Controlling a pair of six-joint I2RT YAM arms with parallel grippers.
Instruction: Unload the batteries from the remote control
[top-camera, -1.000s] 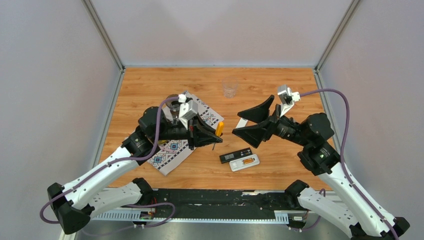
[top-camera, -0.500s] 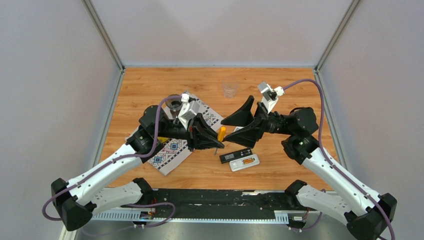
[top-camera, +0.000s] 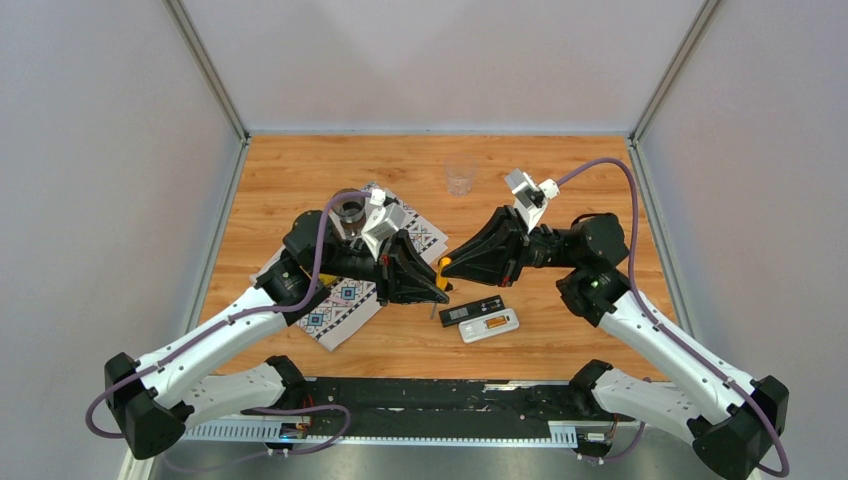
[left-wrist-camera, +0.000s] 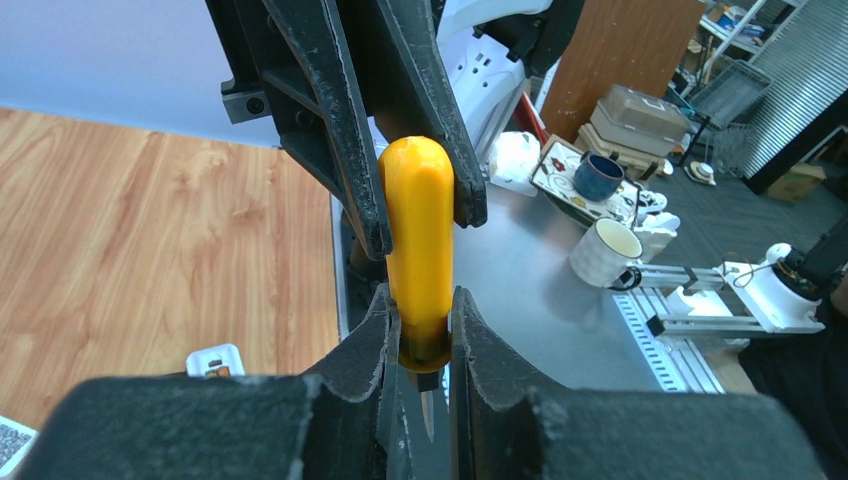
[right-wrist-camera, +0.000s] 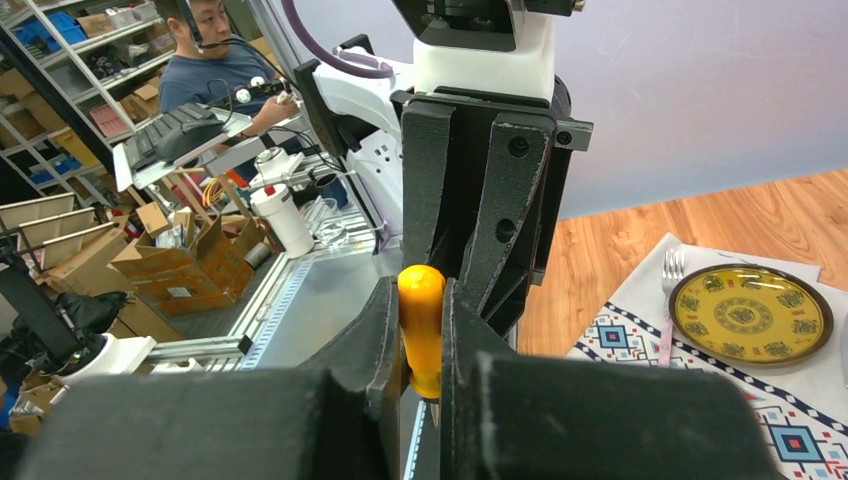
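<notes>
Reaching inward from 8 & 4 o'clock; L gripper (top-camera: 437, 284) & R gripper (top-camera: 448, 263) both clamped tight on screwdriver (left-wrist-camera: 418, 240) handle.

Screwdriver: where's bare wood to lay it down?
Bare wood: the far-left corner between the glass and left wall; the near patch between the remotes and right arm. Crowded: the cloth, and the centre where the left pincer and right pincer clamp the screwdriver by the remotes.
</notes>
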